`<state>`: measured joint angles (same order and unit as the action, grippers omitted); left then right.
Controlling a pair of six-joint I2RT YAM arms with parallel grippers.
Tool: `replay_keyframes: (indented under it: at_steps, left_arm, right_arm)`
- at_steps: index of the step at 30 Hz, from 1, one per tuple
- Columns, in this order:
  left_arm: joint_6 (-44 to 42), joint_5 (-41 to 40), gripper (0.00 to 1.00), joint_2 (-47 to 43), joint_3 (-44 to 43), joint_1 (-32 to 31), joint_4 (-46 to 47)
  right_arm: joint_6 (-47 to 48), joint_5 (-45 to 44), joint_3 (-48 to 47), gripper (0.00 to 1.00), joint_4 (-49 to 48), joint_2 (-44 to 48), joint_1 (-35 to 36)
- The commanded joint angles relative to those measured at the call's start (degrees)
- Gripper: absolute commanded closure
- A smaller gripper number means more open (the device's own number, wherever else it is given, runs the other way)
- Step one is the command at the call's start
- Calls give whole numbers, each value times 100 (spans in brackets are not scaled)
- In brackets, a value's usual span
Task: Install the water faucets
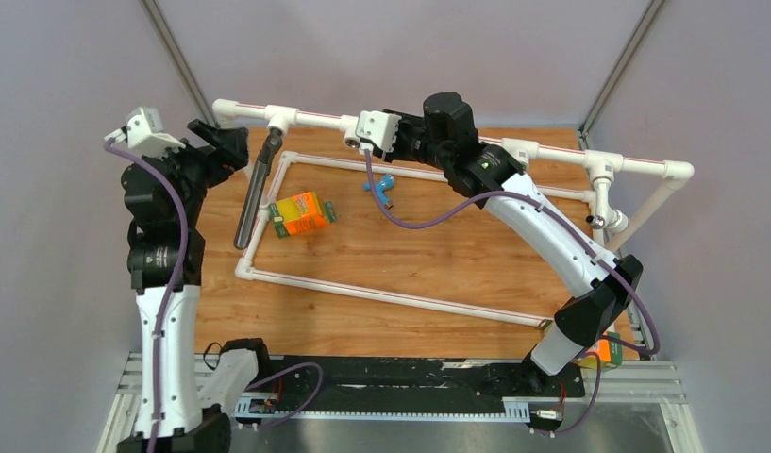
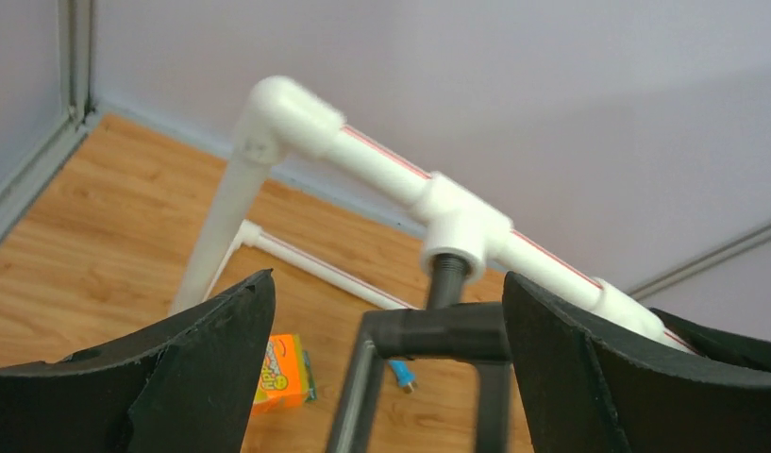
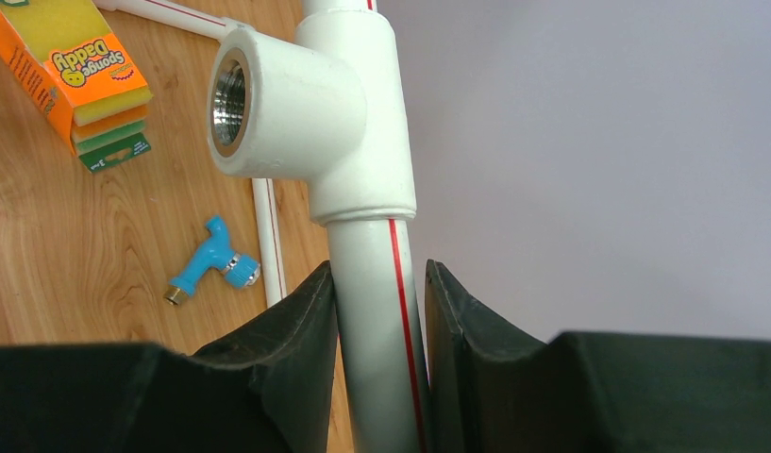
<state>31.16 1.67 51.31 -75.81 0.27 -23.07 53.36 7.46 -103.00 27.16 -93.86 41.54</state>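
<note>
Far left, left pincer (image 2: 389,293): jaws spread wide, to the left of the dark-brown faucet, gripping nothing. Whether the right-hand pad touches the end of that faucet's short arm cannot be told.
Dark-brown faucet (image 1: 254,193): its threaded end is up in the first tee socket (image 2: 457,231) of the top pipe (image 1: 320,118). The long tube hangs from there, slanting down toward the bench (image 1: 438,255).
Faucet look: slim, matt, L-shaped tube, with a little dark thread showing under the socket. It appears seated.
Orange box (image 1: 301,212): lies on the bench just right of the tube's lower end.
Blue faucet (image 1: 379,187): loose on its side on the bench, inside the pipe frame (image 1: 400,297). It is small and bright blue, with a chrome collar and a brass tip.
Key relation: the blue faucet lies to the right of the left pincer and lower, almost beneath the right pincer. The right arm is nearer but occupied, so the free left arm is likely the one to fetch it.
Right pincer (image 3: 379,283): pressed onto the top pipe beside a tee, apparently steadying it.
Empty tee socket (image 3: 268,113): metal thread inside and an open mouth, probably the next seat.
</note>
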Motion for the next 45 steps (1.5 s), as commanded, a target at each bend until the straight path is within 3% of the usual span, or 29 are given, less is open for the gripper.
replay_keyframes:
  at_steps: [1, 4, 11, 15, 17, 27, 33, 35, 37, 42, 45]
  left_arm:
    - [1944, 2683, 4, -86, 996, 1603, 1572]
    - [2570, 3618, 5, -86, 1664, 2099, 2445]
    - [2439, 4587, 9, -104, 2035, 2390, 2562]
    - [1880, 4825, 17, -7, 1913, 2390, 1948]
    - [1309, 4703, 18, 72, 1729, 2390, 1010]
    - [673, 5053, 34, 257, 1455, 2320, 330]
    - [102, 4685, 60, 353, 990, 1977, -188]
    - [-118, 4535, 89, 327, 762, 1977, -294]
    - [-442, 4342, 100, 336, 341, 1977, -417]
    - [-1304, 3780, 100, 555, -679, 1916, -1181]
    - [-1822, 3534, 100, 503, -1057, 1687, -1191]
  right_arm:
    - [-687, 537, 289, 100, 457, -317, 267]
    - [-669, 546, 307, 100, 457, -317, 267]
    - [-661, 572, 351, 100, 431, -308, 267]
    - [-678, 598, 351, 100, 440, -308, 267]
    - [-678, 598, 351, 100, 431, -325, 267]
    - [-704, 633, 333, 100, 431, -343, 267]
    - [-705, 642, 324, 100, 440, -326, 276]
    - [-696, 625, 342, 100, 431, -308, 267]
    - [-687, 607, 351, 100, 431, -299, 267]
    - [-687, 607, 351, 100, 431, -308, 267]
    - [-687, 607, 333, 100, 422, -325, 267]
